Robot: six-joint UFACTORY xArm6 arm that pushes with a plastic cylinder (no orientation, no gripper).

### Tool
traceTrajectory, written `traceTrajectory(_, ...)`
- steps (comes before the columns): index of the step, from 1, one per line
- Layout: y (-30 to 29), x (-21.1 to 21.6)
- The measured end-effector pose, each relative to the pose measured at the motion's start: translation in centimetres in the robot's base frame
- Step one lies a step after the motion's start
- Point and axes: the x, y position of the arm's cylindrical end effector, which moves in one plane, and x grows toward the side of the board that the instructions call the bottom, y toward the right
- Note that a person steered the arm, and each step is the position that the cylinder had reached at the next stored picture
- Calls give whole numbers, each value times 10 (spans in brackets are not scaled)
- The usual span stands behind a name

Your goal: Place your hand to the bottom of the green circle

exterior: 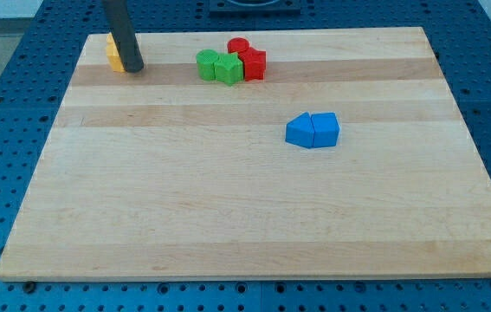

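Observation:
The green circle point(207, 63) lies near the view's top, left end of a tight cluster. Touching its right side is a green block point(229, 68) of angular shape. Behind and right of those are a red circle point(238, 46) and a red angular block point(254, 64). My tip point(133, 68) is at the top left of the board, well to the left of the green circle, touching or right next to a yellow block point(113, 52) that the rod partly hides.
Two blue blocks sit touching right of the board's middle: a blue triangle-like block point(300, 131) and a blue block point(326, 129). The wooden board point(228, 217) lies on a blue perforated table.

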Motion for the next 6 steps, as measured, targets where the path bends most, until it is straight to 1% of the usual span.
traceTrajectory(1, -4, 0)
traceTrajectory(2, 11, 16)
traceTrajectory(4, 82, 51)
traceTrajectory(5, 103, 61)
traceTrajectory(6, 104, 61)
